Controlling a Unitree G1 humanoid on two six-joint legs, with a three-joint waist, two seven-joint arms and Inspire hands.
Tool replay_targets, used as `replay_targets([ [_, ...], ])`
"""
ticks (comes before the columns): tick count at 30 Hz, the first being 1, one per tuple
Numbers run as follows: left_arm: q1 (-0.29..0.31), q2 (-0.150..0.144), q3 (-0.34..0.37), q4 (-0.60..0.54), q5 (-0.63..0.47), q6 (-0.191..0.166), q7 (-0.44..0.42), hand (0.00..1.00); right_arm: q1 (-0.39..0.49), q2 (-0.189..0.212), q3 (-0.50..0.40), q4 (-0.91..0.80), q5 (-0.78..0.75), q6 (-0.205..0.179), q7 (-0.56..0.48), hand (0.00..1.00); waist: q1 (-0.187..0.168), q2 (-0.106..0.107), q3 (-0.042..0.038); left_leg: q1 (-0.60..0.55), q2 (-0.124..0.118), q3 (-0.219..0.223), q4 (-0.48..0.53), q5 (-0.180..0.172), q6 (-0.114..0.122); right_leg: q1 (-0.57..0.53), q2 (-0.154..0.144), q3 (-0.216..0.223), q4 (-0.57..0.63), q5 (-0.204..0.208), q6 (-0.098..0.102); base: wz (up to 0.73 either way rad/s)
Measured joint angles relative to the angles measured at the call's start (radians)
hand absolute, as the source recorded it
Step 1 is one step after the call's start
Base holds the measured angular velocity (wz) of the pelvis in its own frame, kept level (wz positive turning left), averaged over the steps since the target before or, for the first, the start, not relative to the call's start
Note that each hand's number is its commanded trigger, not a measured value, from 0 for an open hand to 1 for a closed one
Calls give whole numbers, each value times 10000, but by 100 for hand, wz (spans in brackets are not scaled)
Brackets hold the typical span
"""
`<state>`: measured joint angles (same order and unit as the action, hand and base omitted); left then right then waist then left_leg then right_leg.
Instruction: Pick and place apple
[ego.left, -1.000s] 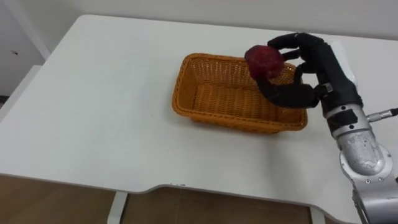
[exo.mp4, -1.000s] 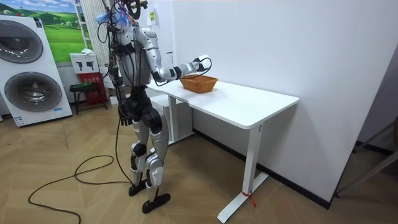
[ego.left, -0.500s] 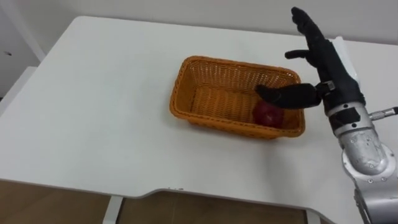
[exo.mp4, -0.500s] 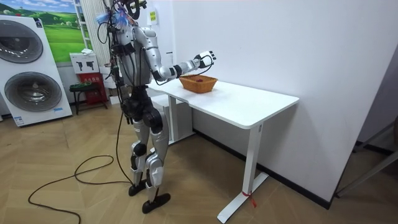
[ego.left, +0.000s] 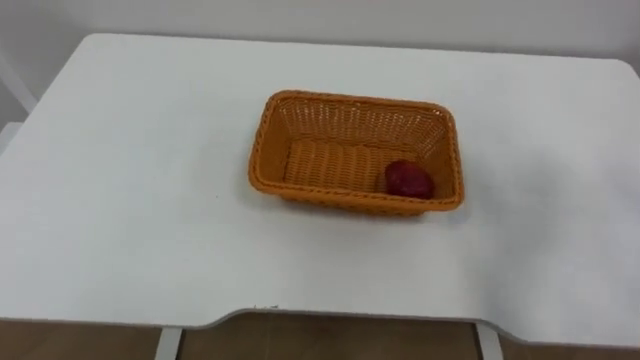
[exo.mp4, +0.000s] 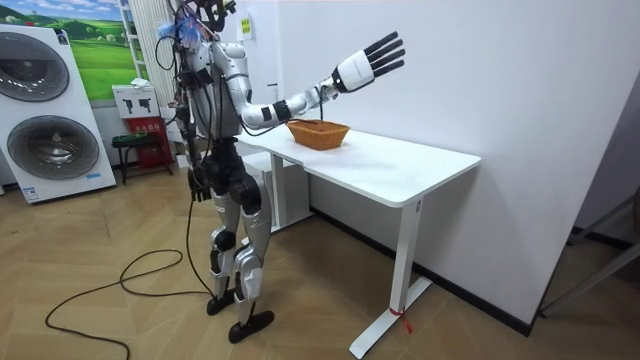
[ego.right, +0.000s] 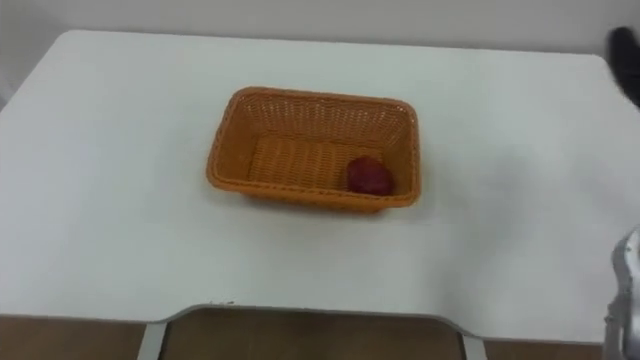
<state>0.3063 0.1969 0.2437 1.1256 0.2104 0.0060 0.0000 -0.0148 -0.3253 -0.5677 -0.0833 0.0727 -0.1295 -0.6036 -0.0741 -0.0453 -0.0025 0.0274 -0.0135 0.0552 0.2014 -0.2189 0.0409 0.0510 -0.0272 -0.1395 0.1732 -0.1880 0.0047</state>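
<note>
A rectangular orange woven wicker basket sits on a plain white rectangular table, roughly midway between the table's left and right edges and a little toward the far side. The dark red apple lies inside the basket on its woven bottom, toward the near right corner, close to the near wall and apart from both hands. In the room view the robot stands upright at the long near side of the table, on a wooden floor, facing across the tabletop with the basket just before it. Its right arm stretches out over the table and slopes upward, so the right hand is well above the basket and in front of the white wall - fully open, fingers straight and spread wide, holding nothing. The left hand hangs down beside the robot's hip, away from the table - how it is set cannot be told at that distance. Behind the robot, at the room view's left, stand two white front-loading washing machines.
</note>
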Motion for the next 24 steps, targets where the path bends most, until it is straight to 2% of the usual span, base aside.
replay_targets([
  [4,35,-7,301,-186,29,24,152,0,86,0,-1202,1413,1263,-47,-1426,0,-275,15,-27,-82,13,-15,-27,-4,2,-31,-3,-13,17,0,0,0],
  [6,11,33,294,-239,97,191,191,0,224,0,-1383,2091,1838,-31,-2027,0,-340,73,-62,-97,12,-11,-24,-6,2,-46,-3,-5,28,0,0,0],
  [7,0,32,296,-357,120,270,191,0,437,0,-1484,2530,2117,-12,-2302,0,-395,111,-106,-184,8,-3,-7,-5,2,-176,-3,14,113,0,0,-4],
  [8,6,26,308,-518,120,349,195,0,578,0,-1626,3011,2538,8,-2480,0,-391,128,-88,-205,-2,21,-6,-5,3,-219,-4,33,142,0,0,-5],
  [12,9,23,331,-950,159,557,411,0,747,13,-1803,5301,4088,149,-2726,0,-393,194,-105,-156,1,49,7,-4,2,-175,1,29,149,-1,-1,-1],
  [15,-93,-88,330,-1010,162,599,564,0,766,61,-1618,7777,5213,247,-2457,0,-363,282,-96,-165,4,69,-17,-4,2,-162,7,92,152,2,-6,0],
  [17,-91,-212,329,-1045,174,614,574,0,995,303,-1401,9751,5907,478,-1902,0,-335,329,-94,-156,-6,-24,-3,-4,2,-98,-2,21,152,0,-8,11],
  [18,-83,-237,331,-1045,172,617,575,0,1053,431,-1400,10137,5955,571,-1769,0,-300,332,-93,-156,-6,-31,1,-4,0,-91,1,26,149,-1,-9,8],
  [20,-78,-362,333,-1024,175,687,551,0,1349,931,-1272,11111,6543,854,-1263,0,-163,353,-79,-149,-3,7,0,-4,-1,-114,17,142,156,-13,-23,-5],
  [22,-101,-388,328,-1010,189,792,443,0,1458,1225,-1054,11586,6801,1016,-808,0,-60,351,-67,-145,-6,98,3,-5,-2,-157,51,333,152,-12,-24,-15],
  [24,-105,-395,301,-1013,183,803,270,0,1537,1365,-382,12177,6861,1081,-154,0,-65,343,-54,-148,2,50,29,-8,3,-141,40,346,137,-12,-23,-4],
])
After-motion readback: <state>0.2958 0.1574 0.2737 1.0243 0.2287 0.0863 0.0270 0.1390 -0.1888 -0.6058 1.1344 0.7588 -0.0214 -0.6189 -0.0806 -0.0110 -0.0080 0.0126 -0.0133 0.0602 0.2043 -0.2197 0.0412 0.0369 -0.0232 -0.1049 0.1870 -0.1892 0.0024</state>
